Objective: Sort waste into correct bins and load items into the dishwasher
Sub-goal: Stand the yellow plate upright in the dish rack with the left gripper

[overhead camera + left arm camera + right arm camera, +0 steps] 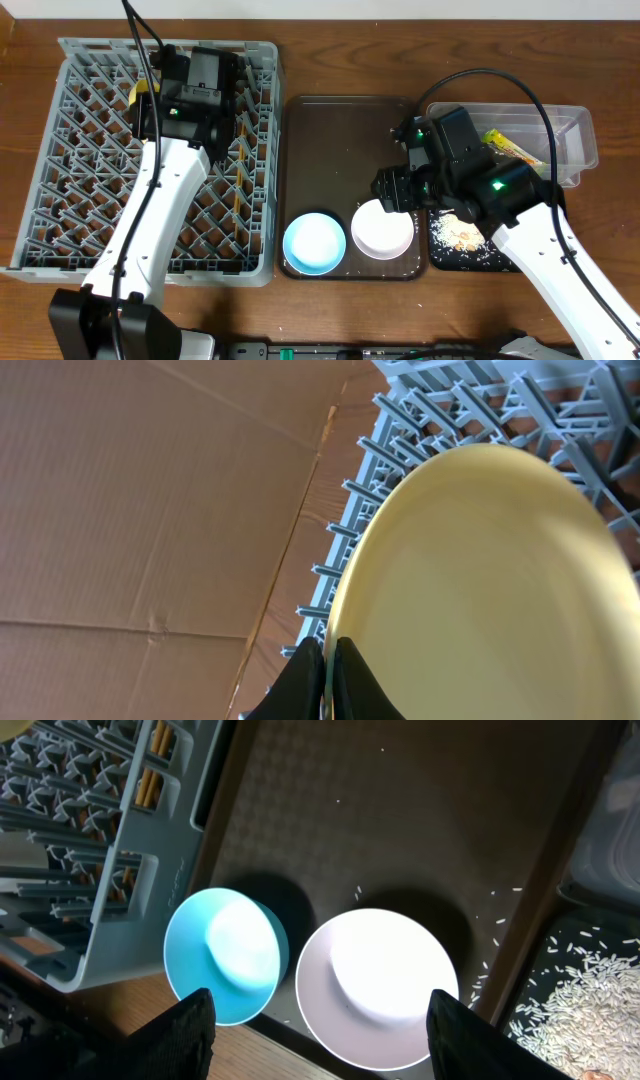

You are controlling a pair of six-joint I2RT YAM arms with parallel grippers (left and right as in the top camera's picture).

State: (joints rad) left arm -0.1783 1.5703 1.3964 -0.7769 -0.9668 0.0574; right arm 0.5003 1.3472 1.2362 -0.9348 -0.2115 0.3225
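My left gripper [165, 98] is shut on the rim of the round yellow plate [480, 580]. It holds the plate on edge over the back of the grey dish rack [60, 150]. My right gripper [396, 190] is open and empty, hovering above the small white bowl [382, 230], which also shows in the right wrist view [380, 980]. The light blue bowl [314, 242] sits just left of the white bowl. Thin wooden chopsticks [150, 775] lie in the rack's right side. The snack wrapper [510, 147] lies in the clear container [578, 150]. Crumbs [458, 232] lie in the black tray [440, 258]. The tissue is not visible.
Both bowls stand at the front of the dark brown serving tray [340, 130], between the rack and the bins. A few stray grains [495, 910] lie on the tray near the white bowl. Brown cardboard shows past the edge of the rack in the left wrist view.
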